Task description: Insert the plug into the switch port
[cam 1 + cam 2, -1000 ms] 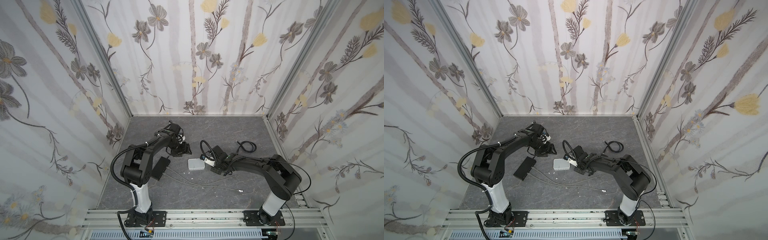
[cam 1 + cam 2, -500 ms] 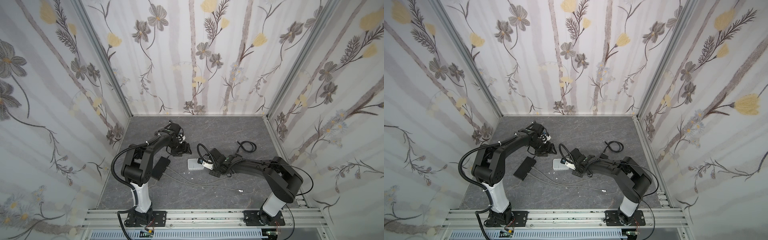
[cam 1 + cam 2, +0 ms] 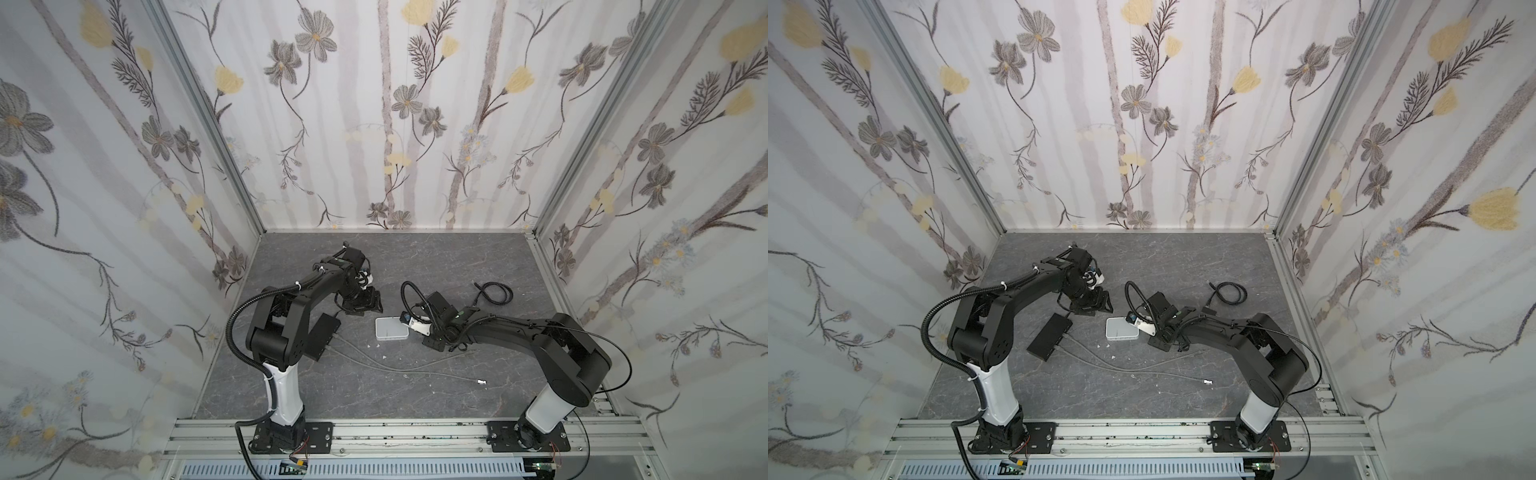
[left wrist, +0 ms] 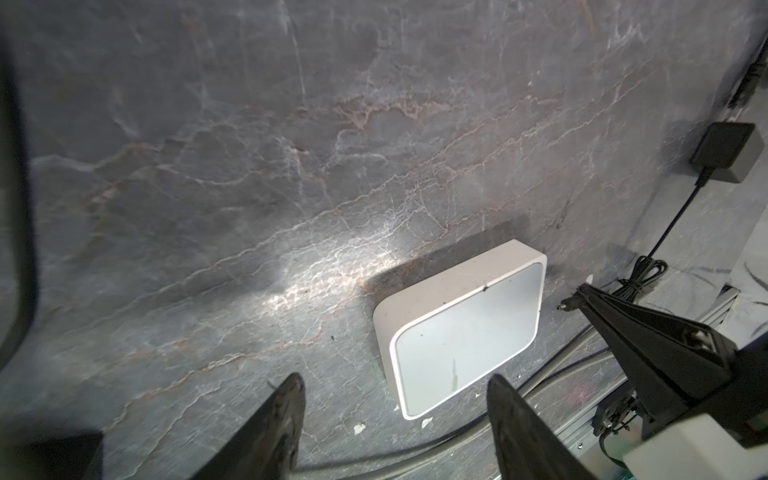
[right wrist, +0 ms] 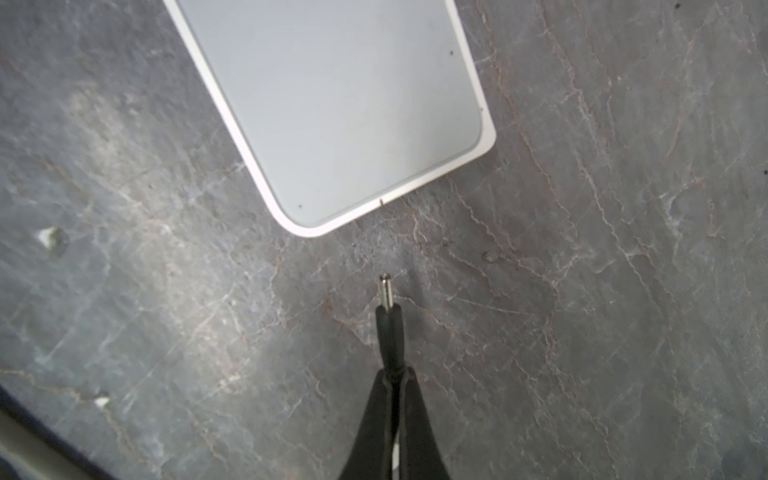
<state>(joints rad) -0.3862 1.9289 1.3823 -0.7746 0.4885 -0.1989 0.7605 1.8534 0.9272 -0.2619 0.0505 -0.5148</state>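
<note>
White switch [image 3: 391,328] sits mid-worktop [image 5: 582,291], and the plug [image 5: 388,316] waits just right of it, tip short of the edge. Now the right pincer [image 5: 392,374] is clamped tight on the plug, while the left pincer [image 4: 395,378] hangs close by the switch, just above and to its left, jaws apart, holding nothing. The port is hard to see, possibly at that small notch on the facing edge. Best play: square the plug to it, keep level, brace the switch from the left, push slowly.
</note>
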